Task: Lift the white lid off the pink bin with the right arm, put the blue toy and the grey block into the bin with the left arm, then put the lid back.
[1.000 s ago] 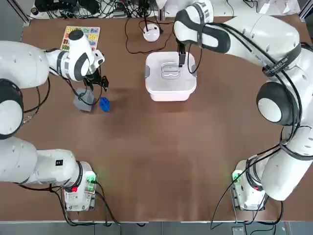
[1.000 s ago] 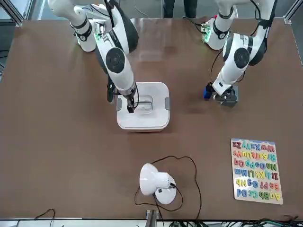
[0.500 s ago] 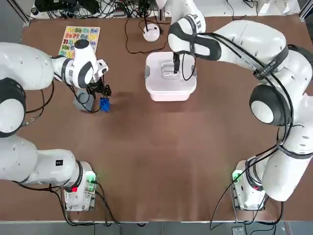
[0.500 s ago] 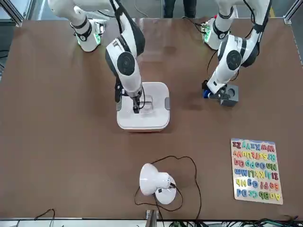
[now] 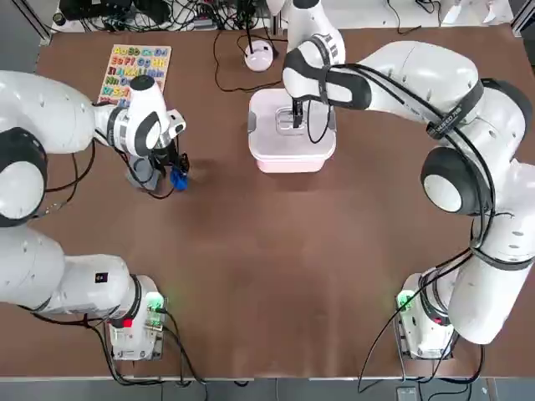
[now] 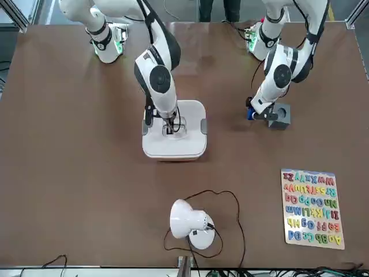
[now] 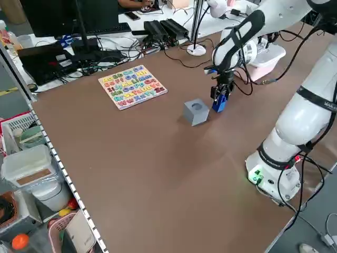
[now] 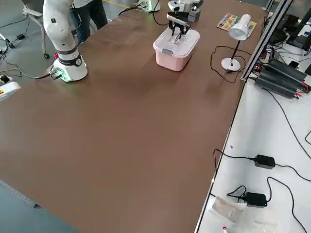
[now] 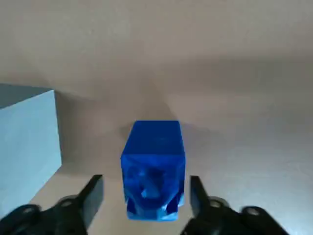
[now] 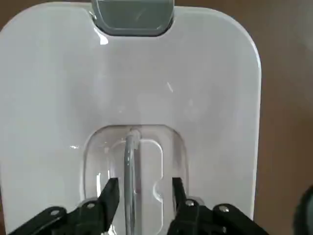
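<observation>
The white lid (image 5: 274,149) sits on the pink bin (image 5: 288,168), toward the far side of the table (image 5: 234,251), a little right of the middle. Over it, the right end effector (image 10: 145,188) points down with its fingers well apart, one on either side of the recessed handle (image 10: 129,186); it has hold of nothing.

Well to the left of the bin, the blue toy (image 9: 152,171) stands on the table between the parted fingers of the left end effector (image 9: 146,188). Bare space shows on both sides of the toy, so it is not gripped. Just left of the toy is the grey block (image 7: 196,112), with its round hole facing up.

Farther off on the left lies a board of colourful letters (image 7: 132,87). Beyond the bin, at the far edge, stands a small white lamp (image 6: 187,219) with a black cable looping around it on the table.
</observation>
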Robot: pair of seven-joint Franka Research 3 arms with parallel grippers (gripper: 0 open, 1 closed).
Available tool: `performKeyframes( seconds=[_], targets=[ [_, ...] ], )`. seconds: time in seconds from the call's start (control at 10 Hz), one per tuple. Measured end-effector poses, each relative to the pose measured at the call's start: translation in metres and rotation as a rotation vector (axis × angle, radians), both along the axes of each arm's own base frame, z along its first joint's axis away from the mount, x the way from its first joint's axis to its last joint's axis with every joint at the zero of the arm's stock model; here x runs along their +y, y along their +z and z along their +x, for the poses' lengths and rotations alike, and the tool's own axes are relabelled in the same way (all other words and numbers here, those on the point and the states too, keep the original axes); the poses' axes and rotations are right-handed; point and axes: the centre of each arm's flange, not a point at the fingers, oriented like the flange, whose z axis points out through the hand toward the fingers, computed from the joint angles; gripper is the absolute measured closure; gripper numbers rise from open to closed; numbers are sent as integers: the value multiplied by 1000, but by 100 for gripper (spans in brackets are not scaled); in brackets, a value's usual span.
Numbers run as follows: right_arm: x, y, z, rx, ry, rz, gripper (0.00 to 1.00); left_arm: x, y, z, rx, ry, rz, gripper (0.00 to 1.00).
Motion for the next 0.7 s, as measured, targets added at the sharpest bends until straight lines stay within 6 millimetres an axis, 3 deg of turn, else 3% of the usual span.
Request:
performKeyframes(
  seconds=[0.2,0.3,0.5,0.7],
  targets=[
    [1,0,0,-2,1,1,87,0,-9,2,-8,16,-11,38],
    [0,2,2,-12,0,3,93,1,-8,3,-12,28,-12,50],
    [0,2,2,-13,-1,3,93,0,0,14,-37,50,-16,49],
    [-1,5,4,-12,-4,1,93,-3,28,32,-52,72,-5,49]
  ],
)
